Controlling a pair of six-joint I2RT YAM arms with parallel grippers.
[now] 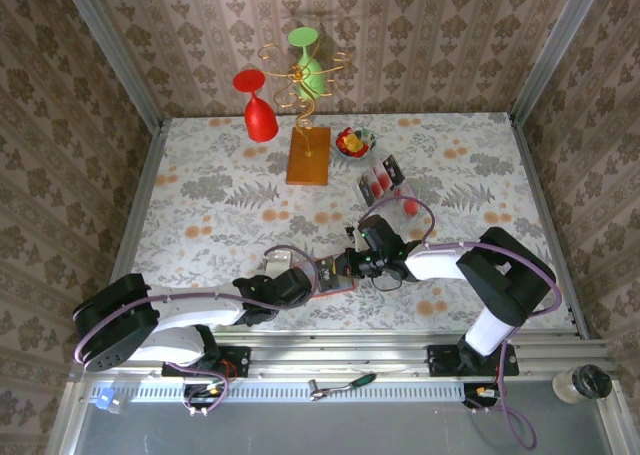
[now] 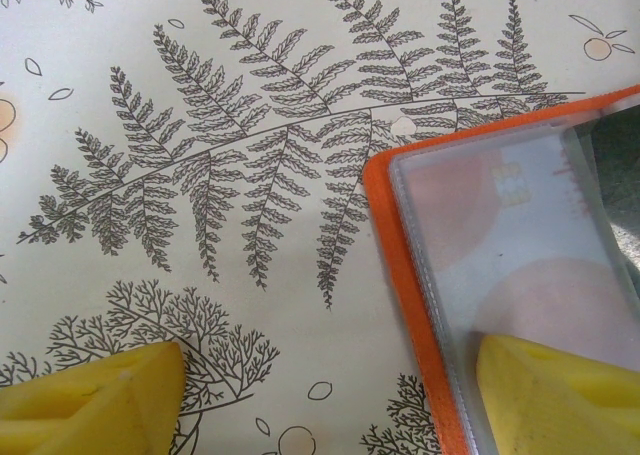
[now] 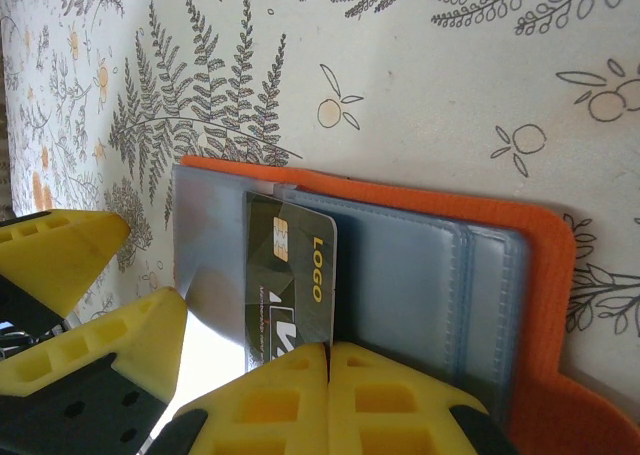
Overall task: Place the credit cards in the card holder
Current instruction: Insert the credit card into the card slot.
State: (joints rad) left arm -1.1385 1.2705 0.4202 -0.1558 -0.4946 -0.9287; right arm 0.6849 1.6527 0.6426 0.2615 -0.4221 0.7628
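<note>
You are working at the near edge of the table (image 1: 200, 205), at about 6 o'clock from its centre, where the card holder (image 1: 334, 275) is lying open and flat between the two arms. Your right gripper (image 3: 329, 360) is pinching the dark card (image 3: 290, 285) by its near edge, jaws closed tight on it. The card is sitting part way into a grey-blue pocket, its printed face and chip exposed, so this insertion looks about half done. Your left gripper (image 2: 330, 385) is standing wide and holding nothing. One of its yellow fingers (image 2: 560, 385) is resting on the clear sleeve at the 5 o'clock corner of that view, seemingly pinning the card holder (image 2: 405, 275) down, while the other is hovering over bare tablecloth at 7 o'clock. Through that clear sleeve a pinkish card (image 2: 500, 245) with pale red rounds is showing, so one card looks stowed. That makes roughly one card in and a second on its way. The remaining credit cards (image 1: 380, 183) are waiting well apart from the holder, at about 1 o'clock from it, just beside the small bowl (image 1: 353, 141); how many are there is too small to tell. You are still owing the last push on the dark card, then those fetches.
</note>
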